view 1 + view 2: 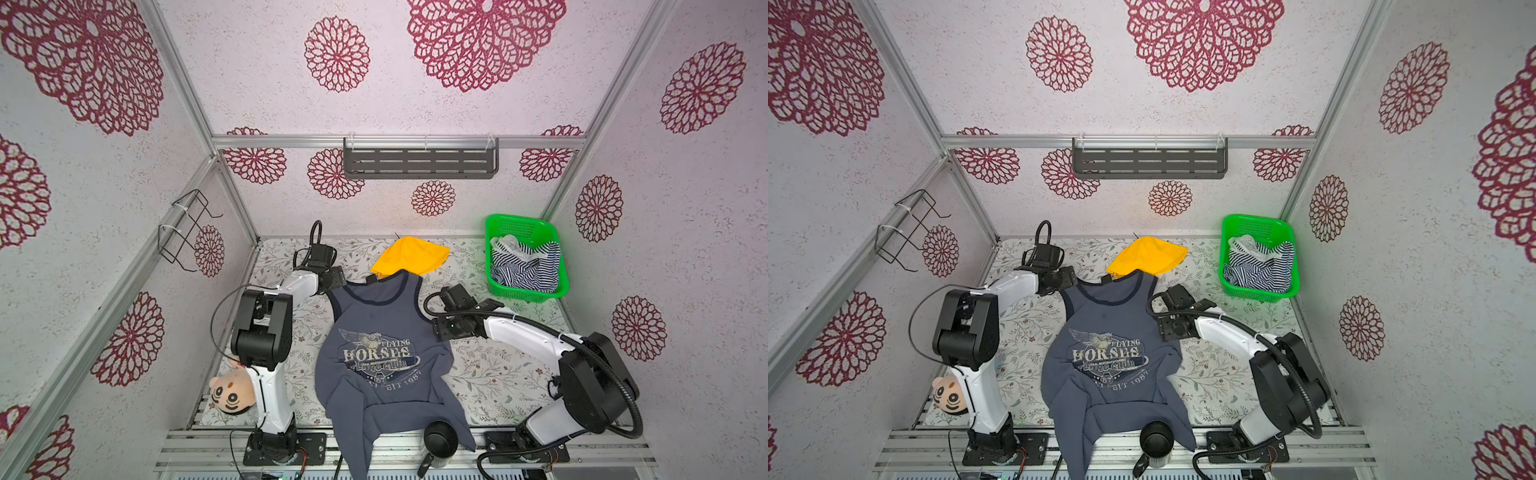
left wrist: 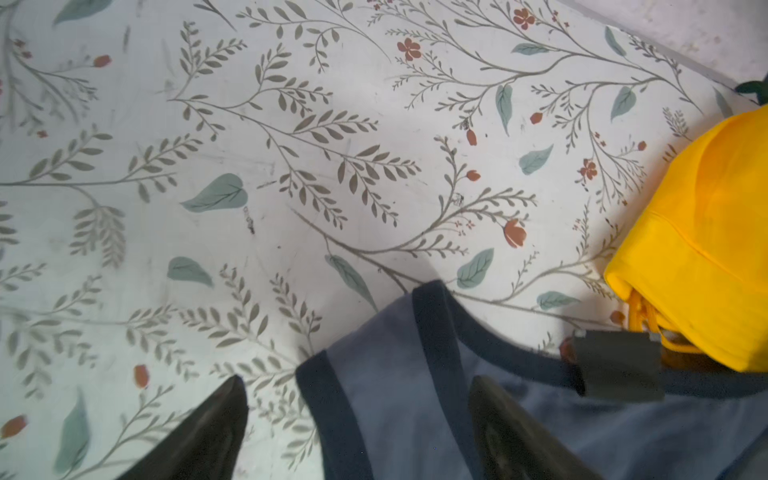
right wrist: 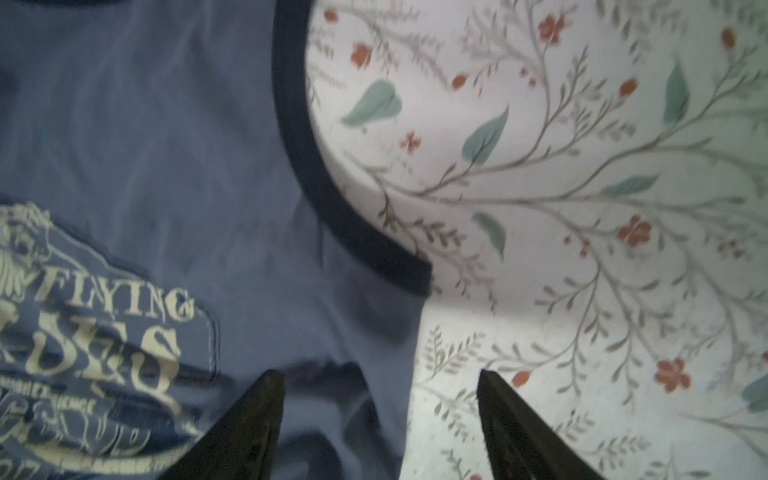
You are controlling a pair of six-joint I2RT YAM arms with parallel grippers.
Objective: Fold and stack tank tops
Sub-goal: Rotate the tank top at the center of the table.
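Leftmost: plush doll head (image 1: 230, 392), at the edge of the table (image 1: 490, 365). Left gripper (image 2: 359, 382): jaws spread, straddling a shoulder strap of the grey-blue tank top (image 1: 374, 316), which lies print-up mid-table with its hem over the near edge. Yellow hat (image 1: 411, 253): just behind the straps. Right gripper (image 3: 378, 374): jaws spread across the top's side edge. Striped tank top (image 1: 525, 270): crumpled in the green basket (image 1: 519, 226), far right corner.

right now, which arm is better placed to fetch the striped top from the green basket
Probably right. The right gripper is open at the edge of the grey top, on the green basket's side; the left gripper is open over the opposite strap.
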